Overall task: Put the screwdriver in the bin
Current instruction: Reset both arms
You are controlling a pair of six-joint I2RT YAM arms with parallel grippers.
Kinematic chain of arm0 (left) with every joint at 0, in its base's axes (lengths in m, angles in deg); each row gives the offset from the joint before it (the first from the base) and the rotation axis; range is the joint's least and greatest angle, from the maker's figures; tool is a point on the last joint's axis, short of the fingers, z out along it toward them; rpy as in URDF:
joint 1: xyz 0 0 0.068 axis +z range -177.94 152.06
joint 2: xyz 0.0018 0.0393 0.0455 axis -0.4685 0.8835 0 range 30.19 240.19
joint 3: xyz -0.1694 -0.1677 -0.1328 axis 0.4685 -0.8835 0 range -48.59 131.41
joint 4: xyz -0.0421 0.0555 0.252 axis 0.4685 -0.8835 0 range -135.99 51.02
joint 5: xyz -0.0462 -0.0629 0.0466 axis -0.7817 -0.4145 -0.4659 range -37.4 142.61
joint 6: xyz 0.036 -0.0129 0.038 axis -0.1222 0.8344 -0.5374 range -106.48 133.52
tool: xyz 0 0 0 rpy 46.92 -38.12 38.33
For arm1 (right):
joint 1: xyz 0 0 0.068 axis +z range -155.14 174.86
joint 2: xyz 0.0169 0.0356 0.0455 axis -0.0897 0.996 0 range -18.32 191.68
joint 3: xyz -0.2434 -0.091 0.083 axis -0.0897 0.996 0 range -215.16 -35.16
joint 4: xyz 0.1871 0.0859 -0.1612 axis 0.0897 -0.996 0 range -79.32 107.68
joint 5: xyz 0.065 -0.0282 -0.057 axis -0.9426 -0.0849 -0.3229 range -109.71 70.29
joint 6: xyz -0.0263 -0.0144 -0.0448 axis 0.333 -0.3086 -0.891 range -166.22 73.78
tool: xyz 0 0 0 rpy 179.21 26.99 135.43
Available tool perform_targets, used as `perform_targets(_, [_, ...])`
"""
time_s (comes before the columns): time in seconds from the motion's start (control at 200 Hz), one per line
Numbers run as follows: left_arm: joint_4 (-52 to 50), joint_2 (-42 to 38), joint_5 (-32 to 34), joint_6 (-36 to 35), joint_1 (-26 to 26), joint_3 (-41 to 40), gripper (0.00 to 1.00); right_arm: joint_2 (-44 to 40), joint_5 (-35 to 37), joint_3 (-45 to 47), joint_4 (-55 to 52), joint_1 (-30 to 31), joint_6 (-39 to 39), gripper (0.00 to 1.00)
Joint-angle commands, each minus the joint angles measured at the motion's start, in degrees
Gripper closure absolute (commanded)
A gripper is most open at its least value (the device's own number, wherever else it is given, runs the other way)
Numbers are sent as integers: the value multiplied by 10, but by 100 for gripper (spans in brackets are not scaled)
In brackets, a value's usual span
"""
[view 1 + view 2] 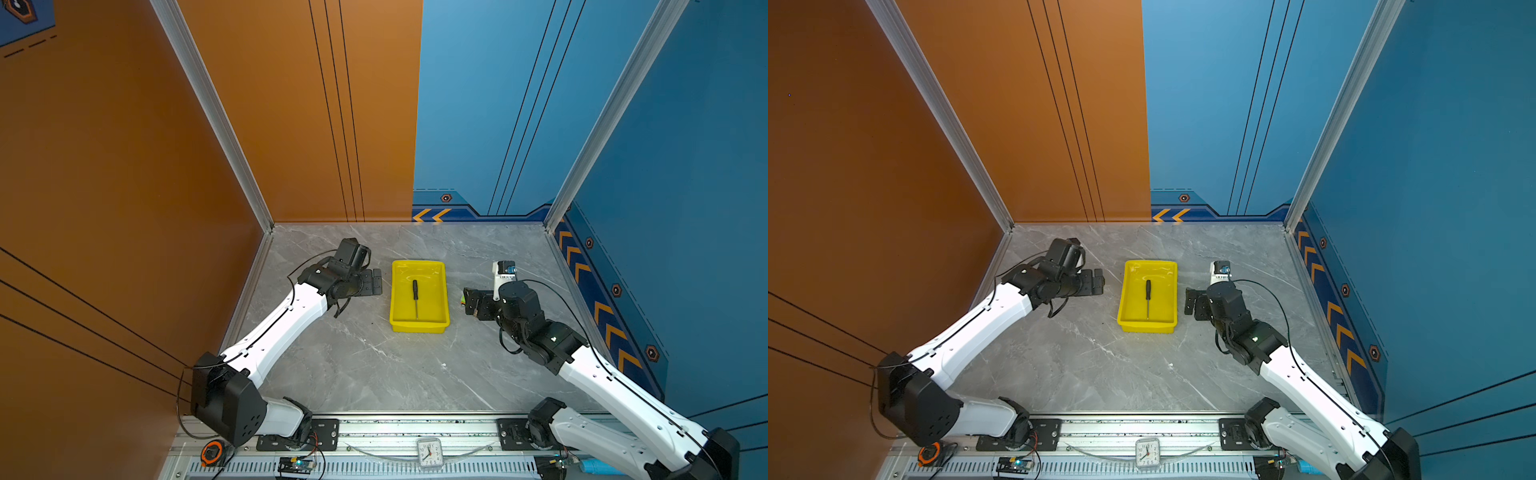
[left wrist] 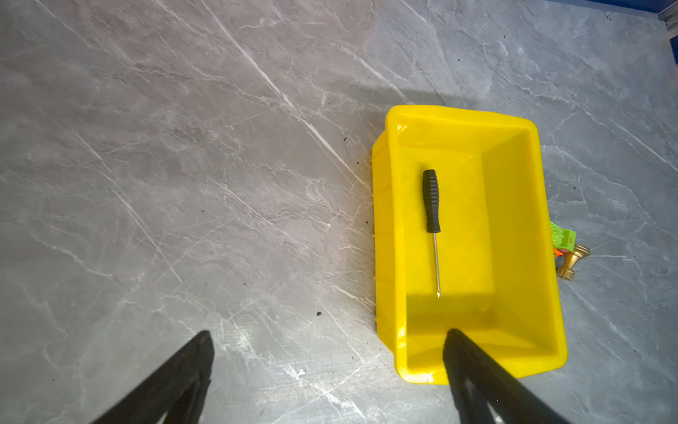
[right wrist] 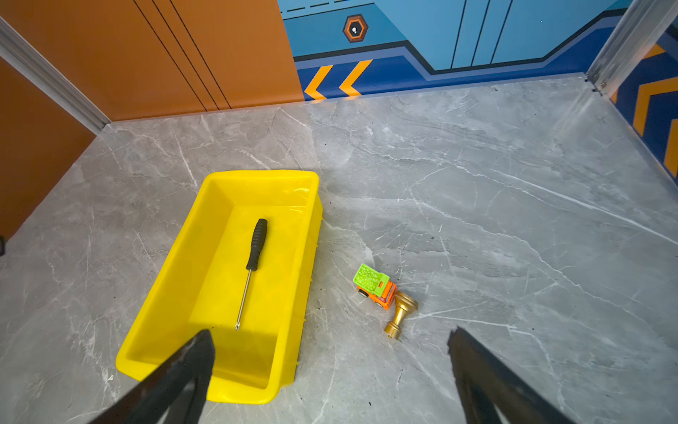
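The yellow bin (image 1: 417,262) (image 1: 1150,262) stands mid-table between both arms. Flat on its floor lies the screwdriver (image 1: 415,297) (image 1: 1148,297), black handle toward the back wall and silver tip toward the front. Left of the bin, my left gripper (image 1: 377,282) (image 1: 1098,282) is open and empty. The left wrist view shows the bin (image 2: 381,220), the screwdriver (image 2: 431,205), and the left gripper (image 2: 328,333) spread wide beside the bin's corner. My right gripper (image 1: 467,302) (image 1: 1188,302) is open and empty to the right of the bin. The right wrist view shows the screwdriver (image 3: 255,249) inside the bin (image 3: 257,173), apart from the right gripper (image 3: 331,331).
A green and orange toy truck (image 3: 374,288) (image 2: 561,236) and a small brass piece (image 3: 400,312) (image 2: 574,262) lie on the table just right of the bin, under the right gripper. Orange and blue walls close in the table on three sides. A small clock (image 1: 430,453) sits on the front rail.
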Motion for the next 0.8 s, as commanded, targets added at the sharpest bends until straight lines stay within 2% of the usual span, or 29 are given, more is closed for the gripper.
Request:
perform_targets(0.0, [25,-34,-20,-51,29,-30,2,-14,43,12,-15,-10,10,0])
perform_targets(0.225, [52,-96,80,-65,72,-137,2,-24,60,58,10,-72,45,0])
perform_targets(0.385, [98,-127,106,-61,122,-213,2,-14,32,87,44,-141,61,0])
perform_targets(0.471, [121,-128,123,-45,154,-242,2,-4,25,102,73,-159,41,0])
perform_targets(0.616, [137,-112,204,-18,192,-274,2,11,56,143,164,-177,6,0])
perform_targets(0.796, [163,-85,256,-55,206,-289,2,58,45,178,258,-203,-55,0])
